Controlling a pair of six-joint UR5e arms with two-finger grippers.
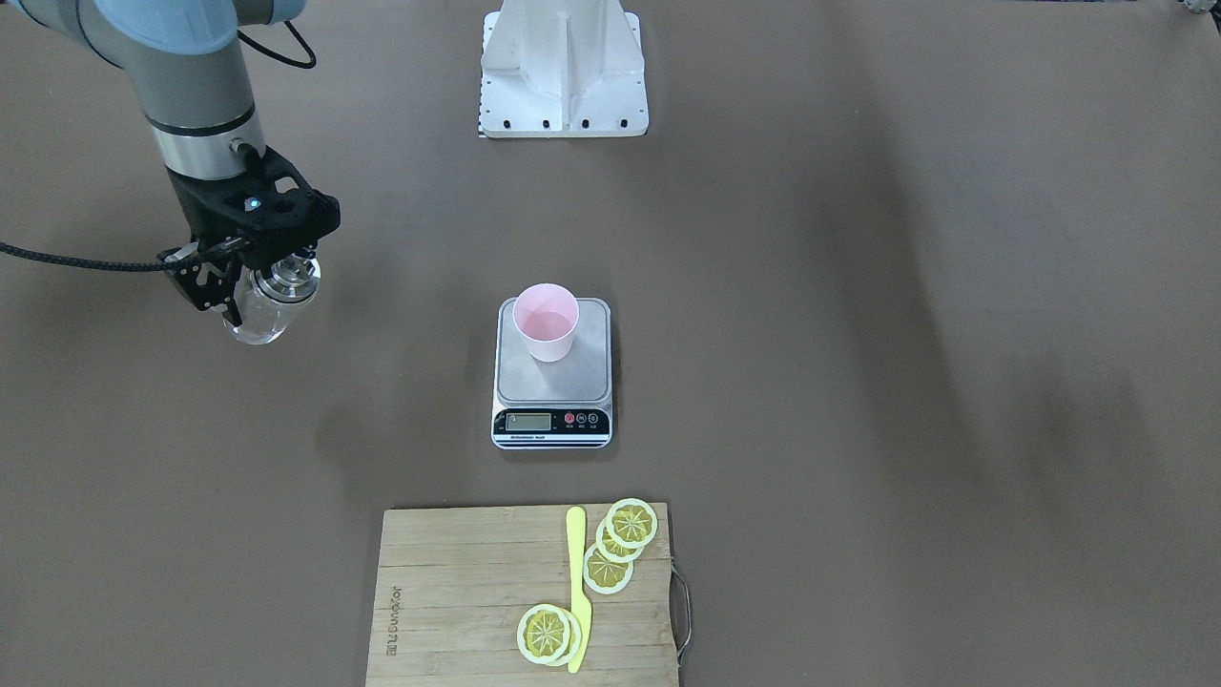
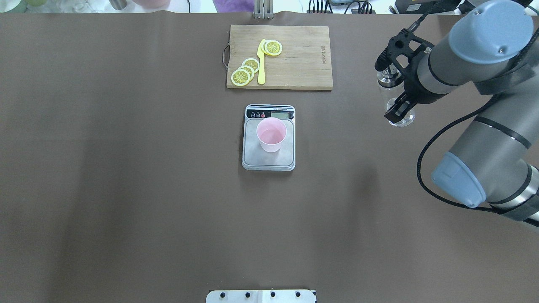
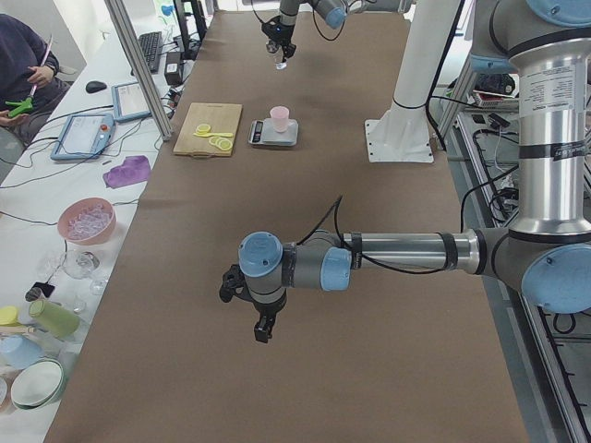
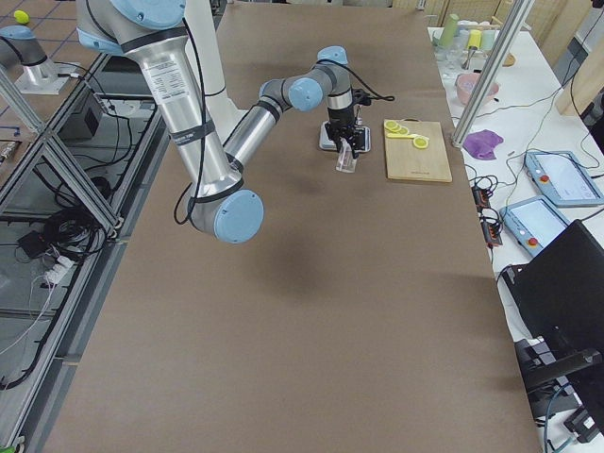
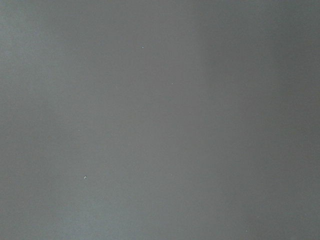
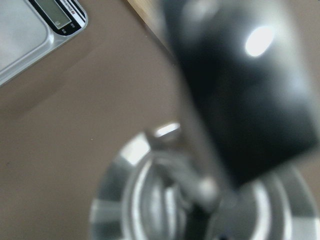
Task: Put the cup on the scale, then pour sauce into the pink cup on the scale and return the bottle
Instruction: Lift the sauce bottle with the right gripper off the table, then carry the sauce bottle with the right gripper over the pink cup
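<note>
Right tool (image 1: 250, 286) appears clamped on the clear bottle (image 1: 258, 324), off to one side of the counter (image 1: 858, 382), well apart from the scale (image 1: 563, 382). Pink cup (image 1: 546, 322) stands on the scale's platform. Left tool (image 3: 262, 325): empty; whether open or closed cannot be told.

1. Black on the right gripper (image 1: 262, 286).
2. Clear glass and a shiny silver cap on the bottle (image 1: 256, 324) between the fingers (image 1: 212, 284).
3. Pale pink on the cup (image 1: 546, 322), well away from the fingers.
4. Silver top, black strip, red button on the scale (image 1: 553, 386).
5. Plain brown on the table (image 1: 858, 382).
6. Yellow on the lemon slices (image 1: 631, 522).
</note>
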